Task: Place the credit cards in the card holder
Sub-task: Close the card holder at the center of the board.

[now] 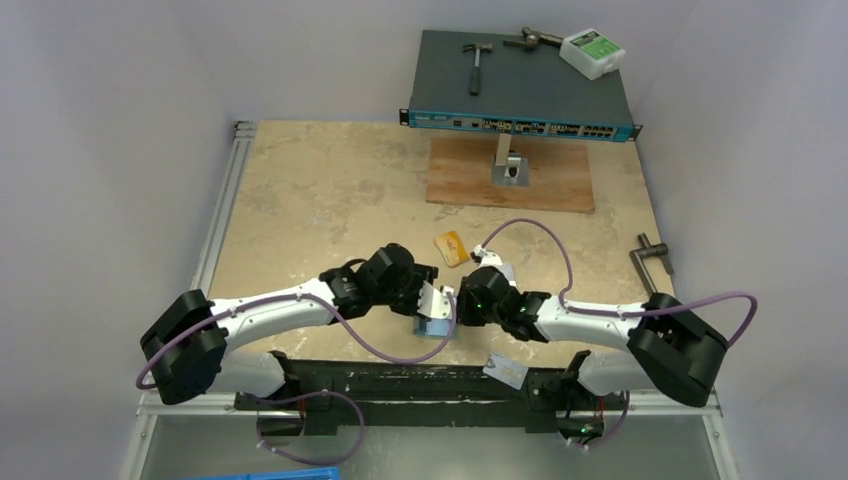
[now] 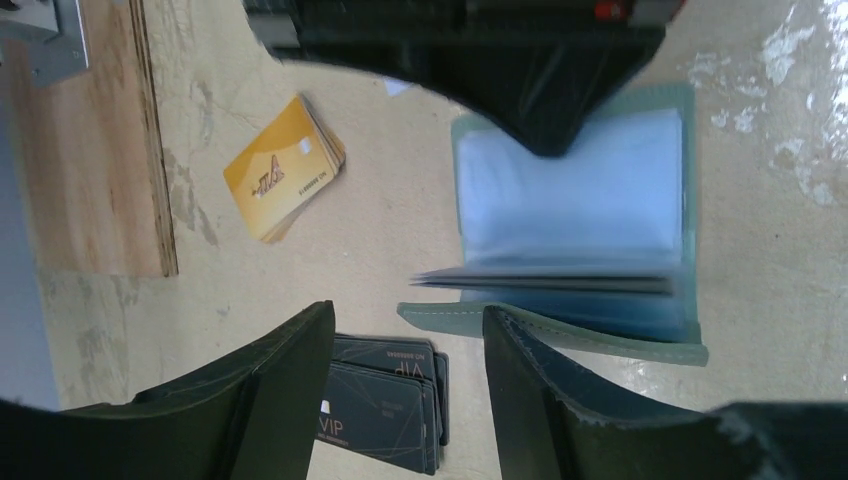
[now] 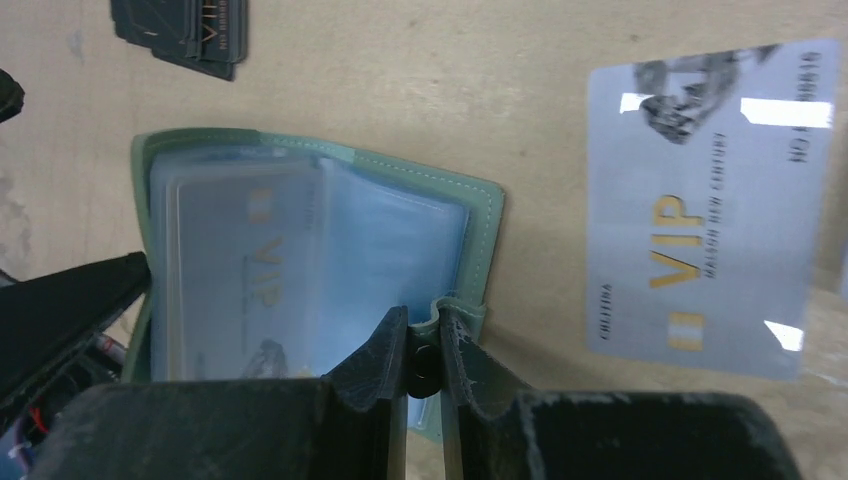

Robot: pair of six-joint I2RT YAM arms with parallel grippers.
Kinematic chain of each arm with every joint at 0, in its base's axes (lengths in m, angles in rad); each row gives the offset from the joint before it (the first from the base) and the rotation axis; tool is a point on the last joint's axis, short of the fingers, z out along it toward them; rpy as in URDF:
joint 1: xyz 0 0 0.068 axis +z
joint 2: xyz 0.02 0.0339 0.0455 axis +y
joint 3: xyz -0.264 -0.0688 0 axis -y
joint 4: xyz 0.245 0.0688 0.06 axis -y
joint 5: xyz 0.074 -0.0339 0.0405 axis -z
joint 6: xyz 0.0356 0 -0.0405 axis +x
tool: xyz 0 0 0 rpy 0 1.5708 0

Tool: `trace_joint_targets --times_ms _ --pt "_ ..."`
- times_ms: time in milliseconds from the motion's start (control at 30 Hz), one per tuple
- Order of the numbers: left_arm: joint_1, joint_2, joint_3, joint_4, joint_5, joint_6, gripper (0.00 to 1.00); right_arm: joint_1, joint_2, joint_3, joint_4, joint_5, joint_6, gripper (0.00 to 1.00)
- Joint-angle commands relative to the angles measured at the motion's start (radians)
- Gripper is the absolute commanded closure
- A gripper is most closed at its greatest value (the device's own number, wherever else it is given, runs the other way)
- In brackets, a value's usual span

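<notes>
For loading, right pincer nips tab, pinning holder open; left pincer hovers over it, half-wide, empty

Teal card holder: one. Loose silver card: one. Sleeved card inside the holder: one. Orange card stack: one. Dark card stack: one. Cards per stack uncountable.

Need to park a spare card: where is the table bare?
The far left of the table, between its left edge and the wooden board, is bare. The middle is crowded: card holder, orange cards, black cards.
</notes>
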Motion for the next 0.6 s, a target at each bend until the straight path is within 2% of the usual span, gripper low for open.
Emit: trace_joint_targets --times_ms 0,267,567 --pt "-0.007 0.006 0.055 -0.002 0.050 -0.064 0.44 0.009 0.055 0.047 0.122 -0.113 -0.025 1.00" --pt "-0.007 0.038 0.065 0.023 0.087 -0.090 0.45 0.009 0.077 0.051 0.145 -0.149 -0.020 1.00" --pt "-0.007 0.113 0.100 0.075 0.134 -0.134 0.46 0.003 -0.018 -0.032 0.141 -0.129 0.016 1.00"
